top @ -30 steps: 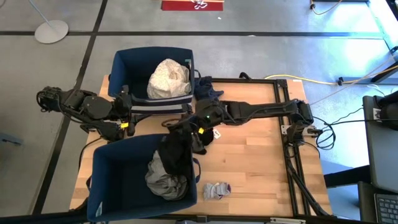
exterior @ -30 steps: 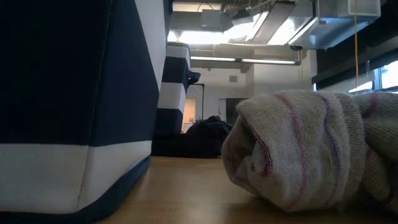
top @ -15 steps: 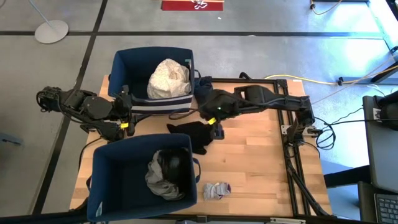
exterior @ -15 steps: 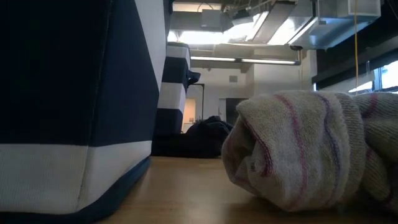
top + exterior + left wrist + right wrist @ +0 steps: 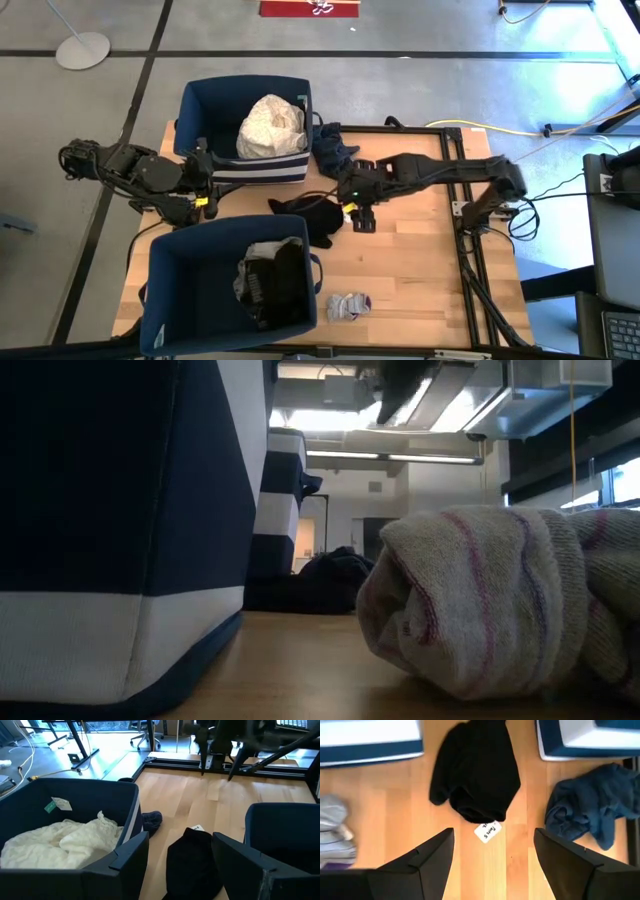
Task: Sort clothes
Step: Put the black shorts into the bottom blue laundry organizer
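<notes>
Right end effector (image 5: 358,212) hangs spread and empty over the black garment (image 5: 318,217) mid-table between the bins. Left end effector (image 5: 205,176) is spread too. A sloppy pinch might just snag the tag (image 5: 487,831).

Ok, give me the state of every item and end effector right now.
Right end effector: open, empty, above table.
Left end effector: open, idle between bins.
Black garment: loose on table.
Navy garment: crumpled on table.
Grey sock: bundled on table.
Cream clothes: in far bin.
</notes>
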Available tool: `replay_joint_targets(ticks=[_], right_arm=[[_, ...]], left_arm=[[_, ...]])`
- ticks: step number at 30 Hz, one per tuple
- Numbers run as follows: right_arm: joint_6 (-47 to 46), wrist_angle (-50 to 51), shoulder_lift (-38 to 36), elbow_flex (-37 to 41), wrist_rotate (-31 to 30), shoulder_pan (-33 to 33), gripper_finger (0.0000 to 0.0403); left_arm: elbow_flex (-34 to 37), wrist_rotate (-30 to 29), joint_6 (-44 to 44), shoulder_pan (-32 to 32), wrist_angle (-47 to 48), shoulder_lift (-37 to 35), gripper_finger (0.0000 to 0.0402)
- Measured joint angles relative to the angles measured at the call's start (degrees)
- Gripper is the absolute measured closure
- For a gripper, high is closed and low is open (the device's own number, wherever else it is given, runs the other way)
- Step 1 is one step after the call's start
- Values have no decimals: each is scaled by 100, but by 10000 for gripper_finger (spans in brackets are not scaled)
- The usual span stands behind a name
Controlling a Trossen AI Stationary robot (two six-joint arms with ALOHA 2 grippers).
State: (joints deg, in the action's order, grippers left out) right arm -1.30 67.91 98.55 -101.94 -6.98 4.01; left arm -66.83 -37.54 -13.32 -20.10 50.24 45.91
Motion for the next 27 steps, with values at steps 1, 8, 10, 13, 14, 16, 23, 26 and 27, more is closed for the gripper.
replay_joint_targets(ticks=[1,8,10,13,14,16,23,26,27], right_arm=[[-8,-278,-178,381,-7,-12,128],[-129,-2696,-1258,2995,-46,-229,128],[-131,-3403,-1387,3578,-44,-233,128],[-134,-4390,-1415,4279,107,-225,128],[-157,-4720,-1415,4512,236,-225,128],[-261,-5467,-1405,4958,431,-224,128],[-441,-8229,-1058,6021,678,-210,128],[-439,-8756,-589,6057,773,-217,128],[-432,-8948,-448,6054,808,-217,128]], left_arm=[[0,0,-19,0,4,2,194],[0,0,-153,0,15,0,194],[0,0,-174,0,19,0,194],[0,0,-189,0,20,2,194],[0,0,-165,0,15,4,194],[0,-22,-129,0,-13,4,194],[0,-37,-241,0,26,7,194],[0,-37,-232,0,24,11,194],[0,-37,-232,0,24,28,194]])
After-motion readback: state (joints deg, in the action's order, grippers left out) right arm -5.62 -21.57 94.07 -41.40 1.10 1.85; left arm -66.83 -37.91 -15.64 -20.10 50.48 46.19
